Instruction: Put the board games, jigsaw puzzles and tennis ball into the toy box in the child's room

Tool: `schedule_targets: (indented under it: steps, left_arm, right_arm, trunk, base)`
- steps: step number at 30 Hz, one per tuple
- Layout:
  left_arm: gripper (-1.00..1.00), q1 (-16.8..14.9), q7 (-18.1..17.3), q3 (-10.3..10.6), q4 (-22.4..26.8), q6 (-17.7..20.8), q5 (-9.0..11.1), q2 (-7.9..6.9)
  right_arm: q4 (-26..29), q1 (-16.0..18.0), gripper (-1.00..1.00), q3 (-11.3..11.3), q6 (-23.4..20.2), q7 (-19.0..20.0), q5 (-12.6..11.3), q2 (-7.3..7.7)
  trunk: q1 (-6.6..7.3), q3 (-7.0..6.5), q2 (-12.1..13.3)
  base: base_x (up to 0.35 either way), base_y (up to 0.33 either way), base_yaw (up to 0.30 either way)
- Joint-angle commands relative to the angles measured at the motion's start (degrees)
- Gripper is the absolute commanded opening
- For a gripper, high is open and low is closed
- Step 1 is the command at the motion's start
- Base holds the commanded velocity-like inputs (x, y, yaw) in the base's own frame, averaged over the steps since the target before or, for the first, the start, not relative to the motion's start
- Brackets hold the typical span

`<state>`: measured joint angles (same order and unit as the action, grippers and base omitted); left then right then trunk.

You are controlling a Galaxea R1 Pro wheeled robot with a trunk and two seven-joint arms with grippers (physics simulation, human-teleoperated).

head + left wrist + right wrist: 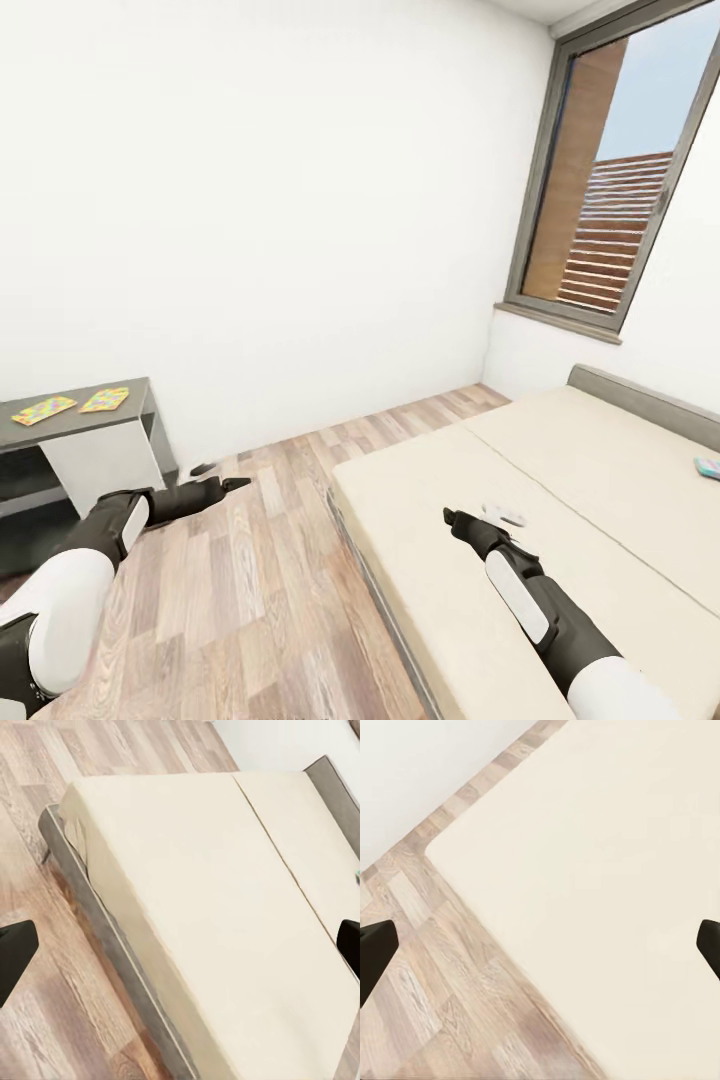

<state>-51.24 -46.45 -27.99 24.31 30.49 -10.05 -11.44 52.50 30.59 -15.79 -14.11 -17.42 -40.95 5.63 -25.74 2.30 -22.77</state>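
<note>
Two jigsaw puzzles (pixel 43 409) (pixel 105 399) lie flat on the low dark grey cabinet top (pixel 85 428) at the left. A colourful board game (pixel 708 466) lies on the bed (pixel 600 470) near its headboard, cut off by the right edge; its teal corner (pixel 357 875) shows in the left wrist view. A small white flat thing (pixel 503 515) shows beside my right gripper (pixel 455 520); I cannot tell what it is. My left gripper (pixel 222 476) hangs open over the floor. Both stand open and empty, fingertips (pixel 15 952) (pixel 375 949) wide apart. Toy box and tennis ball are out of view.
Wood plank floor (pixel 270 560) runs between the cabinet and the bed's dark grey frame (pixel 375 590). A white wall stands behind, and a tall dark-framed window (pixel 610 190) is above the headboard (pixel 650 400).
</note>
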Motion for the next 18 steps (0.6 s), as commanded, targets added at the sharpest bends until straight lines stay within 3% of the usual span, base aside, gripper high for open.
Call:
schedule_targets:
  steps: [1,7,18]
  left_arm:
    - [1.0,-0.1,-0.4,-0.5,0.0,0.4,-0.5,0.06]
    - [1.0,-0.1,-0.5,-0.5,0.0,0.4,-0.5,0.03]
    - [1.0,-0.1,-0.4,-0.5,0.0,0.3,-0.5,0.02]
  right_arm:
    - [0.1,0.0,1.0,-0.3,-0.1,-0.5,-0.4,0.09]
    - [0.1,0.1,1.0,-0.2,-0.1,-0.5,-0.4,0.09]
    - [0.1,0.0,1.0,-0.2,0.0,-0.4,-0.4,0.09]
  trunk:
    - [-0.04,0.14,-0.1]
    - [-0.04,0.14,-0.1]
    - [-0.04,0.14,-0.1]
  base:
    - [-0.056,-0.008,0.289]
    - [-0.158,0.017,0.208]
    - [-0.068,0.026,0.021]
